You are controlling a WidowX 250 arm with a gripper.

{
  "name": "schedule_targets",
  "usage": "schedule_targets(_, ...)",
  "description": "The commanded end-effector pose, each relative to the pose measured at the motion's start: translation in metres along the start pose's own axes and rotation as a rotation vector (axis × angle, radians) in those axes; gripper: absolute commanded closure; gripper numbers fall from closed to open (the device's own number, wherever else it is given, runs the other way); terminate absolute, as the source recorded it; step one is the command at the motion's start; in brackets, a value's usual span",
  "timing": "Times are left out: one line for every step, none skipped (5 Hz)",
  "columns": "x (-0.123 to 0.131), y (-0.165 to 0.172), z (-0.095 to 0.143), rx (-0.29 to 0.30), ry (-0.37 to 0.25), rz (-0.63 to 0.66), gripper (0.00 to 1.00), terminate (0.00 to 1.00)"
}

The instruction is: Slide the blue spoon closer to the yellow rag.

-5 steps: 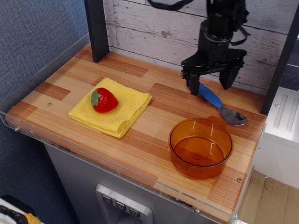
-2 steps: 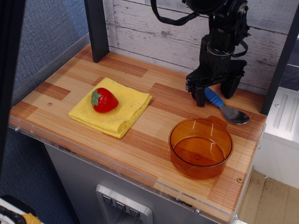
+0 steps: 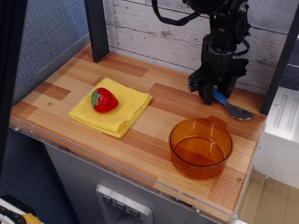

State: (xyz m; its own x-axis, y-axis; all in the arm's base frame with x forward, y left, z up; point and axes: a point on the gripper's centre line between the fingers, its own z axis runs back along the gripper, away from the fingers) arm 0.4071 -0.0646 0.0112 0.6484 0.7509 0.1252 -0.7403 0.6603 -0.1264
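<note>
Observation.image looks down on a wooden table (image 3: 140, 135) whose near edge carries a clear plastic lip. Taking the orange bowl (image 3: 201, 148) as the landmark: it sits nearest the camera on the right part of the table, empty, with its small tab handle pointing away toward the wall. Well to the left of the bowl and a little farther back lies the rag (image 3: 111, 107), a folded yellow square flat on the wood, and a red strawberry (image 3: 103, 100) rests on its left half. Just behind the bowl, close to its far rim, lies the spoon (image 3: 232, 107): the silver bowl end shows to the right, and a short length of blue handle runs up and left under the gripper (image 3: 214, 94). The spoon is well apart from the rag, with bare wood between them. The gripper stands low over the handle, its black fingers (image 3: 205, 95) drawn in on either side of the blue grip and appearing to pinch it. Behind the bowl, farthest off, rise a whitewashed plank wall (image 3: 154, 28) and a dark post (image 3: 97, 29) at the table's back left.
</note>
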Motion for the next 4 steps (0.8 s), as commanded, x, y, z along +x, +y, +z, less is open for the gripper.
schedule_targets(0.011, -0.002, 0.023, -0.059, -0.037, 0.029, 1.00, 0.00)
schedule_targets(0.021, 0.008, 0.040, -0.080, -0.066, 0.082, 1.00, 0.00)
schedule_targets(0.029, 0.027, 0.052, -0.102, -0.080, 0.157, 1.00, 0.00)
schedule_targets(0.041, 0.049, 0.058, -0.100, -0.095, 0.238, 1.00, 0.00)
